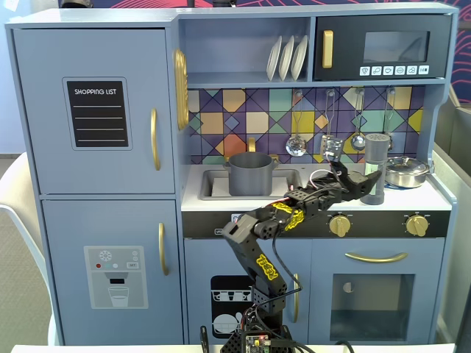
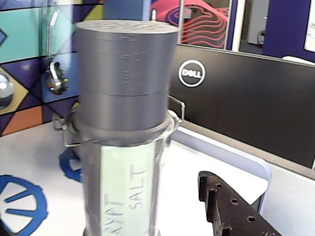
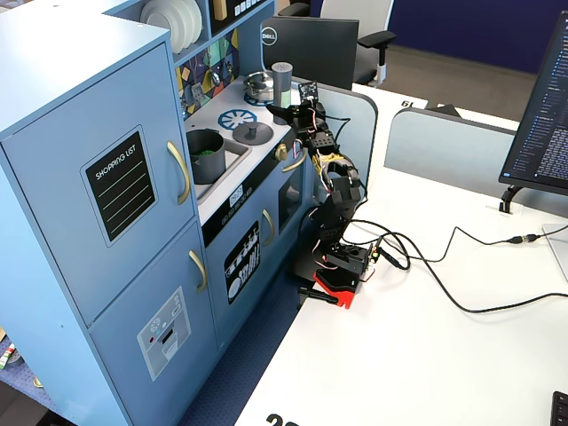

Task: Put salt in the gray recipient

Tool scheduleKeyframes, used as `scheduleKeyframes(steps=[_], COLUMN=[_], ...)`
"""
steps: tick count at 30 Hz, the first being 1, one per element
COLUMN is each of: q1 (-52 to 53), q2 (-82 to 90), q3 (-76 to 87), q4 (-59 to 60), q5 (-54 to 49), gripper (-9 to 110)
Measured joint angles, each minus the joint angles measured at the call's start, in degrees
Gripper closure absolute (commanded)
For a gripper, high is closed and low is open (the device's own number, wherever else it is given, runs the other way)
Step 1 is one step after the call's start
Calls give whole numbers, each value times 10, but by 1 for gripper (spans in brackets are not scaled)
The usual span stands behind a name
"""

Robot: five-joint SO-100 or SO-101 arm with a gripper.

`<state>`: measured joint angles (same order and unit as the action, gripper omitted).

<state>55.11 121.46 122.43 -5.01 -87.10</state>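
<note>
**A:** So, the fingers first: what do you make of them?

**B:** From the wrist, one dark finger point(image 2: 231, 209) shows at the lower right, just right of the salt shaker point(image 2: 125, 132) and apart from it. The other finger is out of sight, so I cannot tell whether the jaws are wide or narrow.

**A:** And from the front?

**B:** The gripper point(image 1: 368, 179) reaches up to the shaker point(image 1: 376, 168) on the counter point(image 1: 412, 197). Its tips overlap the shaker's lower half, but whether they touch it I cannot tell.

**A:** What is the shaker like?

**B:** Upright, with a clear body, a gray cap and a pale label reading SALT. What is inside is hidden by the label.

**A:** Other containers?

**B:** A gray pot point(image 1: 250, 173) stands in the sink point(image 1: 213, 185), well to the left of the shaker in the front view. In the side view the pot point(image 3: 205, 154) holds something green. A shiny steel pan point(image 1: 406, 171) sits just right of the shaker.

**A:** Further out?

**B:** White plates point(image 1: 287, 58) stand on edge on the upper shelf, and the arm's base point(image 3: 342, 271) sits on the white table point(image 3: 426, 355) before the toy kitchen point(image 3: 89, 222).
</note>
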Motion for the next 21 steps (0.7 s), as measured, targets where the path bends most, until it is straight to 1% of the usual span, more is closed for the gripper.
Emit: scheduleKeyframes(steps=[21], q1=[-13], q2=[-286], q3=[-276], q4=[6], q5=[20], gripper=[44])
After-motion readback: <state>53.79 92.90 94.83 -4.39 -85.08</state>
